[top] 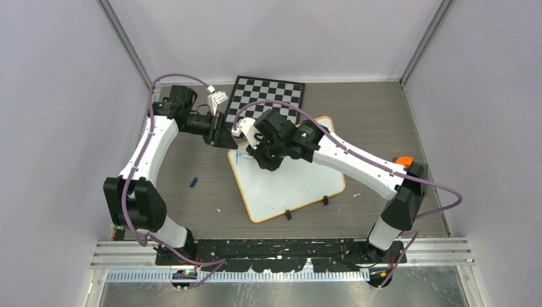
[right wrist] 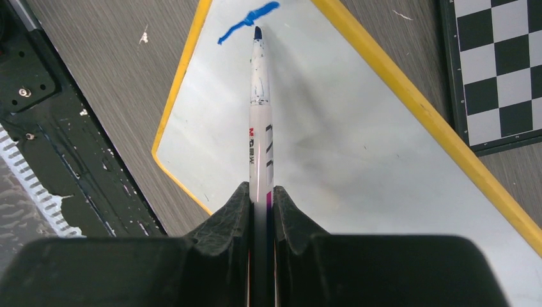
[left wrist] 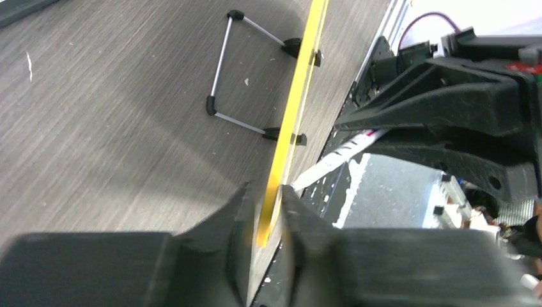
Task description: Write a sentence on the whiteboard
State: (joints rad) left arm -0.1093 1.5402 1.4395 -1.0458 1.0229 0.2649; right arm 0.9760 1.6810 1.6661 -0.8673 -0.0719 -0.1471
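Right hand (right wrist: 261, 198): closed on a white-barrelled marker with a blue tip (right wrist: 259, 109). The barrel ran straight out ahead of the fingers. The tip was beside the middle of a short blue stroke (right wrist: 246, 22) on the flat white whiteboard with the thin orange rim (right wrist: 332, 128). Judgement: the marker was held lengthwise so the wrist view looks down the barrel and the nib stays visible while writing.

Left hand (left wrist: 268, 204): fingers stood narrow on either side of the board's rim (left wrist: 300, 96) at the corner nearest the stroke. Judgement: this hand was there to steady the board against the marker's push. Whether the pads pressed the rim or stood just off it could not be told.

The whiteboard stood tilted up off the grey wood-grain table (top: 192, 160), directly under the right hand (top: 255, 150). Its far corner was to the right of the black-and-white checkered chessboard (top: 268, 93) beyond both hands.

Hidden or unclear:
- From above, the right arm covered part of the whiteboard, but the stroke still showed beside the right hand.
- The left hand (top: 224, 137) was mostly dark shapes from above.
- The stroke formed no readable letter; the sentence was judged barely begun.
- A thin wire frame with black ends (left wrist: 224, 83), seen past the left fingers, met the rim; its purpose was unclear.
- A small blue item (top: 193, 182) lay well off to the left hand's near side, too small to identify.
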